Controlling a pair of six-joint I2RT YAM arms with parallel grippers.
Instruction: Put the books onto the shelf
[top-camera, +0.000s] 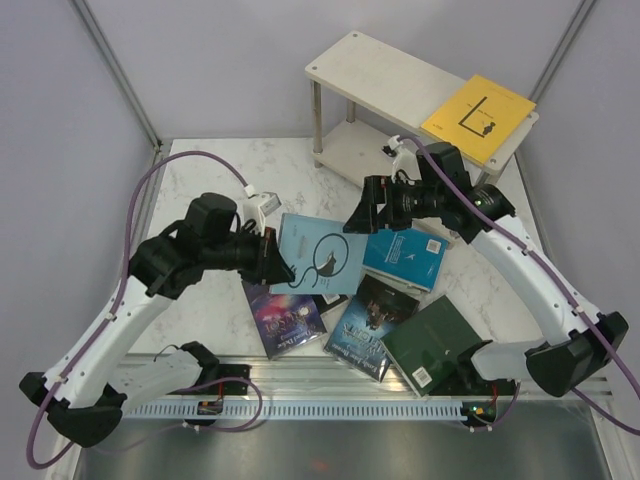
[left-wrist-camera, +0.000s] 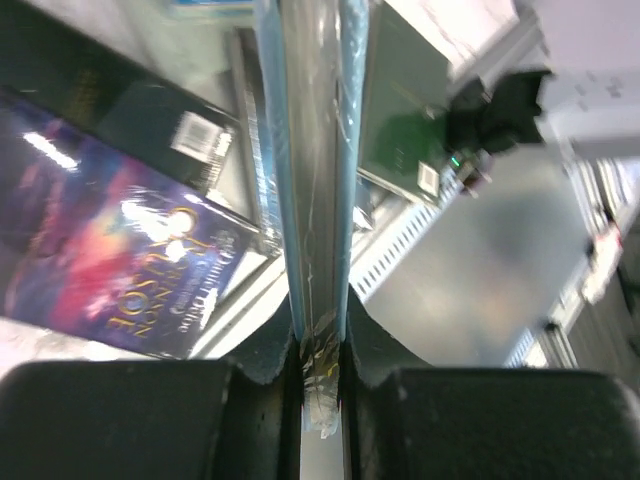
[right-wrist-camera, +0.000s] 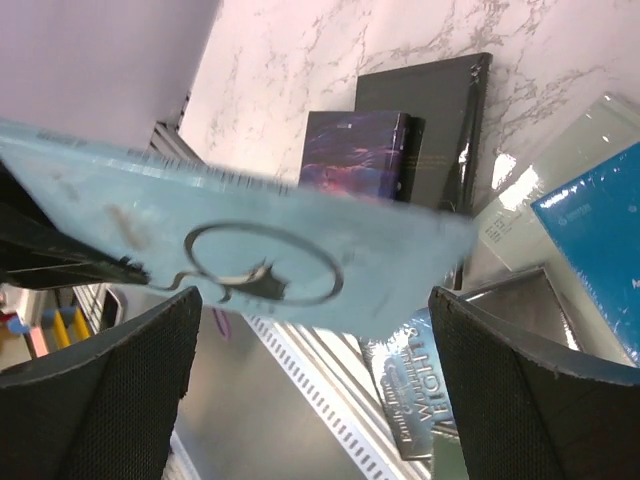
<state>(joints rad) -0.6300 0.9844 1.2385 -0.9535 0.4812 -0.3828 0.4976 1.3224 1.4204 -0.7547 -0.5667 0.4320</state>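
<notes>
My left gripper is shut on the edge of a pale blue book with a looping cat drawing, held tilted above the table. In the left wrist view that book runs edge-on out of the clamped gripper. My right gripper is open at the book's far right corner. In the right wrist view the book hangs in front of the wide-apart fingers, not touching them. A yellow book lies on the top board of the cream shelf.
On the marble table lie a purple galaxy book, a dark blue book, a cyan book and a dark green book. A black book lies next to the purple one. A slotted metal rail lines the near edge.
</notes>
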